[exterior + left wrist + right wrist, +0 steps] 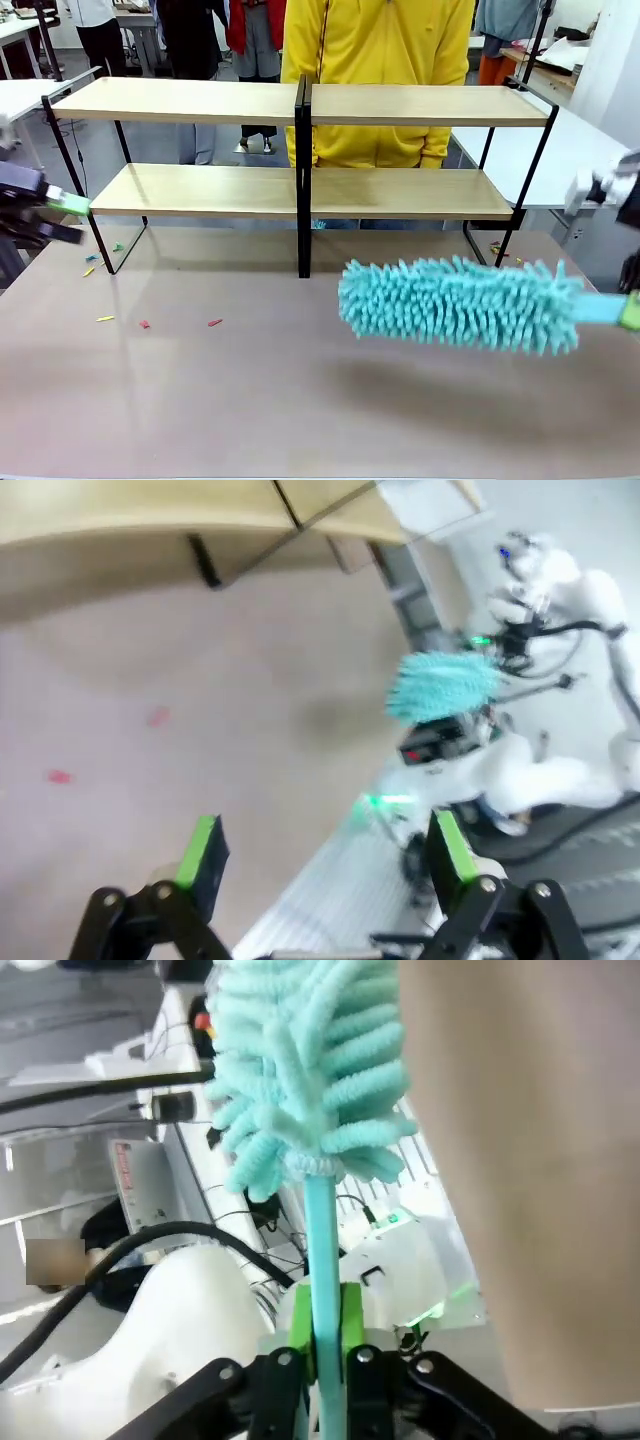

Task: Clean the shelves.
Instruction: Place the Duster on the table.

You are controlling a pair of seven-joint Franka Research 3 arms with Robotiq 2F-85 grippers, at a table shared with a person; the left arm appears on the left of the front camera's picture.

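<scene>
Your right gripper (322, 1345) is clamped on the duster (460, 303) handle; left gripper (325, 865) apart. Lower the duster onto the table and let it go.

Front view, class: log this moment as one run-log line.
right gripper: shut on duster handle | duster: held above table, before shelves | left gripper: open, empty | debris: on table

Robotics lab: white worktables (560, 150), cabling (150, 1250), robot base electronics (440, 742), people standing behind.
</scene>
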